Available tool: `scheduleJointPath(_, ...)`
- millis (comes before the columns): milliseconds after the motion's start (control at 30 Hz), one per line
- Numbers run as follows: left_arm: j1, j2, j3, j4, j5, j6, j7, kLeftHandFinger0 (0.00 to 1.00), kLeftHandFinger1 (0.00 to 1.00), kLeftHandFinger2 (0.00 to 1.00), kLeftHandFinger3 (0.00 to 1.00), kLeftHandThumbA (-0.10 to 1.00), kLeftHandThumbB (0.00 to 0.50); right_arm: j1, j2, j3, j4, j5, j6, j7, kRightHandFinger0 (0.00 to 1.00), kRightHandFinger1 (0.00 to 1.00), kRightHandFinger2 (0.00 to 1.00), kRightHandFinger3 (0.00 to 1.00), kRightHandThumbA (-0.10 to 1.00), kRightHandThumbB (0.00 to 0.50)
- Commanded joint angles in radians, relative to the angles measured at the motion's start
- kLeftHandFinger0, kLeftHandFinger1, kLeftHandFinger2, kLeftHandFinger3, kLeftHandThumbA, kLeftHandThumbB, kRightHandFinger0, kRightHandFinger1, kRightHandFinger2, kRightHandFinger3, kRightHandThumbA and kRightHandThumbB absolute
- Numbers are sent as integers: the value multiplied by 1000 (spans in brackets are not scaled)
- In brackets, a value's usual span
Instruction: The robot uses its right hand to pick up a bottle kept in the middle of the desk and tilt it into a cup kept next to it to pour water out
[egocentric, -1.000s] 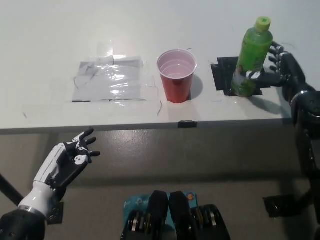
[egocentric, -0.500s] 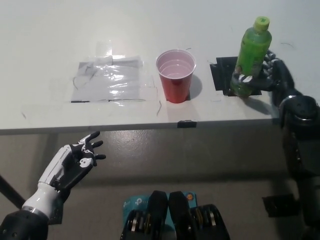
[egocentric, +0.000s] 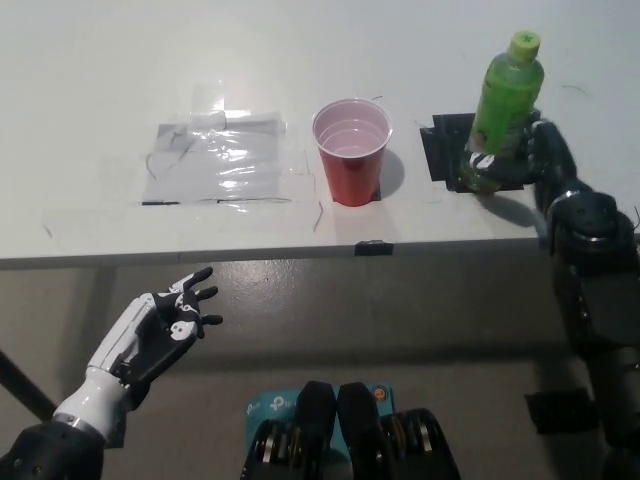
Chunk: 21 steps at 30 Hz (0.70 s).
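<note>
White desk (egocentric: 120, 90) fills the upper part of the head view, with grey floor below its front edge. On it, from the robot's left to its right: a sheet of clear film (egocentric: 222, 162) taped flat, a red cup (egocentric: 352, 150) standing upright and open-mouthed near the middle, and a green bottle (egocentric: 505, 105) standing upright on a black tape mark (egocentric: 447, 147) to the cup's right, apart from it. The bottle's green cap (egocentric: 525, 43) is in place. The right hand (egocentric: 527, 150) is wrapped round the bottle's lower body from the far right side, fingers (egocentric: 483, 160) curling across the front near the base — it looks closed on the bottle, though the base seems to rest on the desk and no lift is evident. The left hand (egocentric: 160, 328) hangs idle below the desk edge at lower left, fingers spread, holding nothing. Handling judgement: the bottle appears to be thin plastic, largely full and so moderately heavy, with smooth walls that would flex under a hard squeeze and may slip under a light one. The present hold sits low; a grip nearer mid-body would likely give better control when tilting. The cup is light, thin-walled and easily knocked over — the bottle's neck should come above its rim without touching it. With the cap on, no water can pour.
</note>
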<state>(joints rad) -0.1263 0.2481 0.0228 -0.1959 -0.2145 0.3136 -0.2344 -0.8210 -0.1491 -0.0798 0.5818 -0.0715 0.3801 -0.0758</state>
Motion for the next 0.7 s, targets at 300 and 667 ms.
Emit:
scheduleJointPath(300,-15,27,-8,-6,6,-41,-21,767,914,1000,1000,548,255,-165,-41,-98,138,-16,-163,-224,1000,1000,1000,1000,448,415)
scheduleJointPath(667,-33,28,-28,14,21,-57,-27,752,920,1000,1000,571,262,-174,-5,-37,132,-21,-156,-193,762,1000,1000,1000,448,395)
